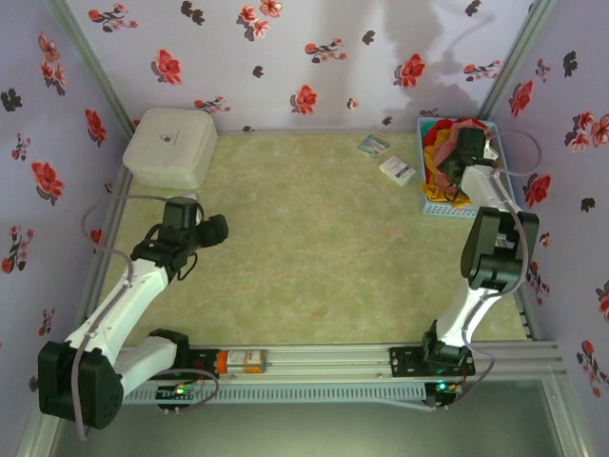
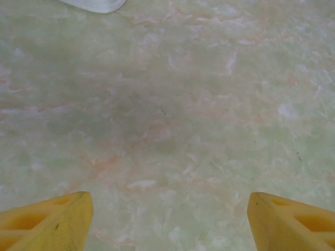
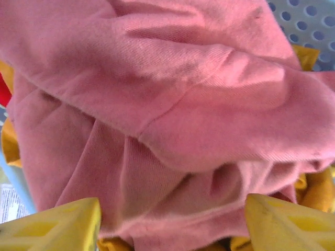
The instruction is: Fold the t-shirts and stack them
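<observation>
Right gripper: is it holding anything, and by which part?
Nothing held yet: the right gripper is open, straddling a bunched fold of the pink shirt in the basket.

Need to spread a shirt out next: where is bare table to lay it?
The wide middle of the pale green marbled tabletop, between the white rounded-square box and the blue perforated plastic basket, is bare. Crowded far right: two small packets beside the basket.
</observation>
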